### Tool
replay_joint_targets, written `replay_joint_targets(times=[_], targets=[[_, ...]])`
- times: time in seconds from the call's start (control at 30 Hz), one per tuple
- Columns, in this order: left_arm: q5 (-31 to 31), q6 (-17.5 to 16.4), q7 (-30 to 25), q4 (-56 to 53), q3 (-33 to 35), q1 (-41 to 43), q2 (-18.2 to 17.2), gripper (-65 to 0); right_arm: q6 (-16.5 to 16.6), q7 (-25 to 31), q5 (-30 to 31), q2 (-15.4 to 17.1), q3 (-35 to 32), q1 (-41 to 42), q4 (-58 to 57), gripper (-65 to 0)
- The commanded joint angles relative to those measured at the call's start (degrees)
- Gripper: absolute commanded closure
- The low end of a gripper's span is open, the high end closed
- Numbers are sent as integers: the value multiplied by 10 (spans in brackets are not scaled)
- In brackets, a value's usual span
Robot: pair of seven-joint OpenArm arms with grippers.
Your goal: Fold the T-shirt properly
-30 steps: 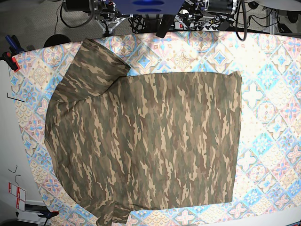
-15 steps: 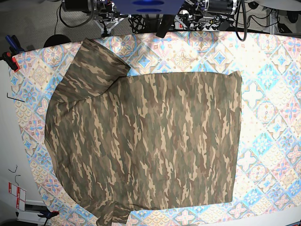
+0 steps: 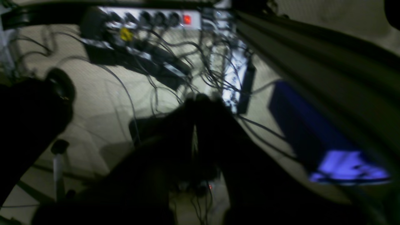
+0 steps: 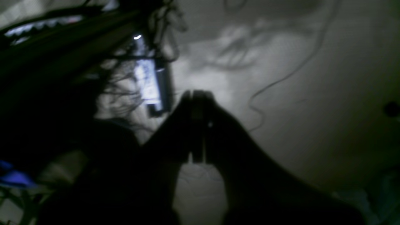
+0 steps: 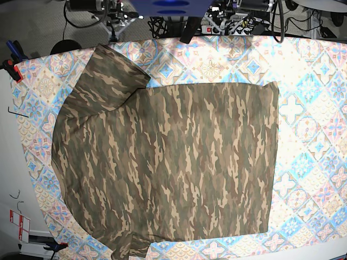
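Note:
The camouflage T-shirt (image 5: pixel 173 162) lies spread flat on the patterned tablecloth (image 5: pixel 309 108) in the base view. Its hem is toward the right and its neck side toward the left. One sleeve (image 5: pixel 111 76) points to the upper left, and the other (image 5: pixel 130 246) is bunched at the bottom edge. No neck label shows. My left gripper (image 3: pixel 195 101) is shut and empty, hanging over the floor behind the table. My right gripper (image 4: pixel 195 93) is also shut and empty over the floor. In the base view, only parts of both arms (image 5: pixel 238 8) show at the top edge.
A power strip (image 3: pixel 150 18) and tangled cables lie on the floor under the left gripper. A blue-lit base (image 5: pixel 171 6) stands between the arms at the table's far edge. Clamps (image 5: pixel 11 65) hold the cloth at the left edge.
Both arms at the top edge have shifted slightly up, further out of the base view. The T-shirt has not moved.

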Motion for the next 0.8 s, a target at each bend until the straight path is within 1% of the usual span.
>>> replay_joint_targets(times=[0.0,0.07,0.13,0.27,0.37,0.5,0.63,0.77], targets=[[2,1,-21,-1,1,13,-2,0,6,12,-2,-6,1,-11,-3,0],[2,1,-51,-4,1,27,-11,0,6,30,1,-6,1,-22,-3,0],[2,1,-76,-4,1,43,-16,0,6,43,22,-6,1,-35,-3,0],[-3,1,-105,-4,-3,60,-17,0,6,59,53,-6,1,-51,-3,0],[-3,1,-154,-3,-3,79,-18,0,6,81,66,-6,1,-69,-3,0],[-3,1,-252,-5,-3,109,-18,0,6,153,66,-6,1,-98,-3,0],[-3,1,-387,-6,-3,148,-18,0,6,246,66,-7,-1,-130,-3,0],[-3,1,-529,-6,-3,180,-35,0,6,344,65,-9,-2,-163,-3,0]])
